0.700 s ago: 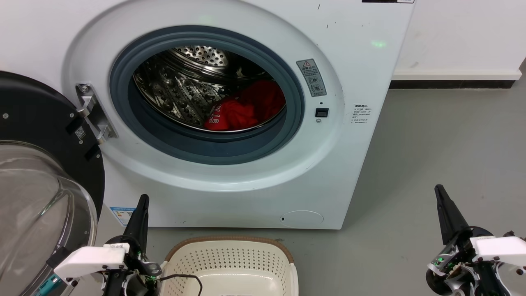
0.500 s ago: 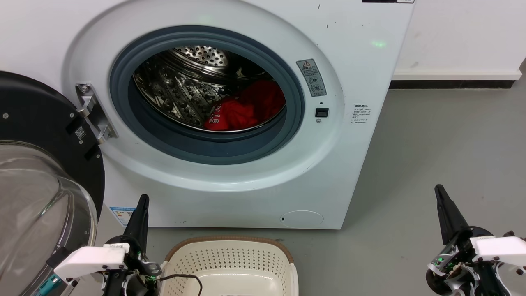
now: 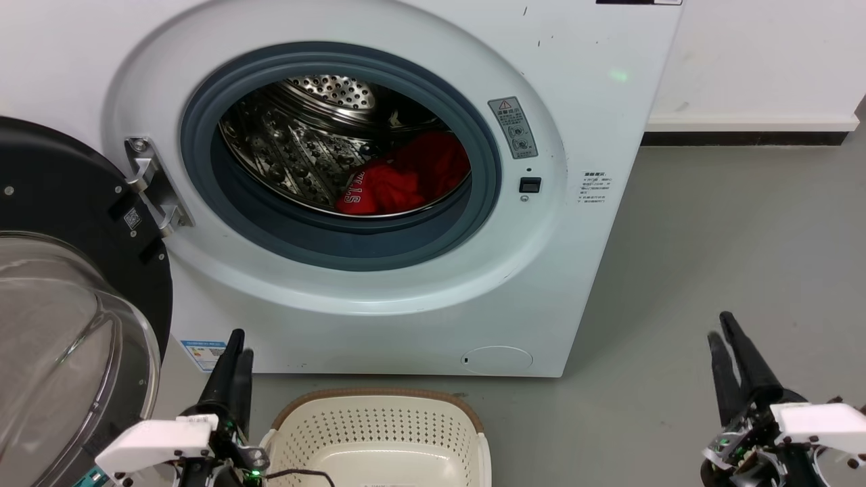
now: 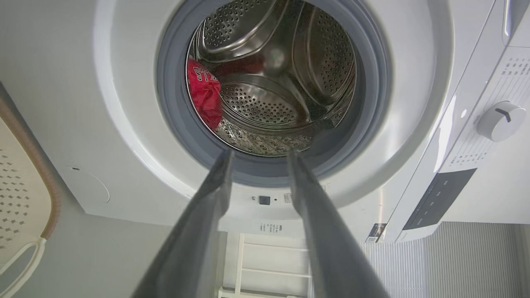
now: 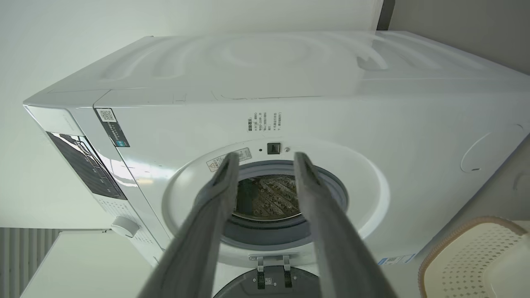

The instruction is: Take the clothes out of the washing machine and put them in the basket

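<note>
Long dark fingers (white wrist housings)

Saw a plain grey floor, smooth and flat. Saw a white wall at the far side, with a white strip along the bottom and a thin black line under that. Found a white rack with bars in the left wrist view, next to a pale panel with many thin lines. Had soft, even light all over.
</note>
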Robot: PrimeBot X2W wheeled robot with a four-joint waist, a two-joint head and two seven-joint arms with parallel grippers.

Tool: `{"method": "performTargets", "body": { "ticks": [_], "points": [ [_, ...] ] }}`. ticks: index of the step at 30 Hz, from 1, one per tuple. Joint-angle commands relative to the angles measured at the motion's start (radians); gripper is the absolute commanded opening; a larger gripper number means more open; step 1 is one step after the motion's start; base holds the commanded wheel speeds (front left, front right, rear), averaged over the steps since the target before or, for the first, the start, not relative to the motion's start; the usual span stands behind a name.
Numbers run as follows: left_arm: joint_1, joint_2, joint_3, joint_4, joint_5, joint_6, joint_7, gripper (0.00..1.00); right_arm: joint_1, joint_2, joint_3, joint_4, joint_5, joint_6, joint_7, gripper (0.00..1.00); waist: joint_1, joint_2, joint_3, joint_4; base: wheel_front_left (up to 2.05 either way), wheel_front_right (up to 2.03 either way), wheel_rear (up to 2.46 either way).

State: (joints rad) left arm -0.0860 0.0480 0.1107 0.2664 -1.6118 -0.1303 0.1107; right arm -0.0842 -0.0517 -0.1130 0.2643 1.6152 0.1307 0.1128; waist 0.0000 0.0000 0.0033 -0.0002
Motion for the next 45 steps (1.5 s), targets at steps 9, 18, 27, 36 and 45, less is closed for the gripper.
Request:
{"method": "performTargets", "body": {
  "ticks": [9,18,27,36,45],
  "points": [
    [-0.034,0.002,-0.062,-0.007,0.023,0.0,-0.048,1.0,0.001,0.0,0.009,-0.045,-0.034,0.0,-0.048,1.0,0.0,0.0,0.0,-0.003,0.0,0.0,0.0],
    [-0.054,0.002,-0.083,-0.019,0.111,0.0,-0.089,1.0,0.012,0.0,0.001,-0.077,-0.121,0.0,-0.09,1.0,0.0,0.0,0.001,-0.005,0.0,0.0,0.0],
    [-0.066,0.002,-0.095,-0.057,0.289,0.0,-0.127,1.0,0.022,0.0,0.005,-0.12,-0.304,0.0,-0.127,1.0,0.0,0.0,0.001,-0.007,0.0,0.0,0.0],
    [-0.08,0.002,-0.12,-0.066,0.443,0.0,-0.16,1.0,0.031,0.0,0.008,-0.155,-0.458,0.0,-0.162,1.0,0.0,0.0,0.0,-0.009,0.0,0.0,0.0],
    [-0.094,0.002,-0.149,-0.067,0.603,0.016,-0.191,1.0,0.04,0.0,0.014,-0.173,-0.594,0.0,-0.192,1.0,0.0,0.0,-0.001,-0.009,0.0,0.0,0.0]
  ]
}}
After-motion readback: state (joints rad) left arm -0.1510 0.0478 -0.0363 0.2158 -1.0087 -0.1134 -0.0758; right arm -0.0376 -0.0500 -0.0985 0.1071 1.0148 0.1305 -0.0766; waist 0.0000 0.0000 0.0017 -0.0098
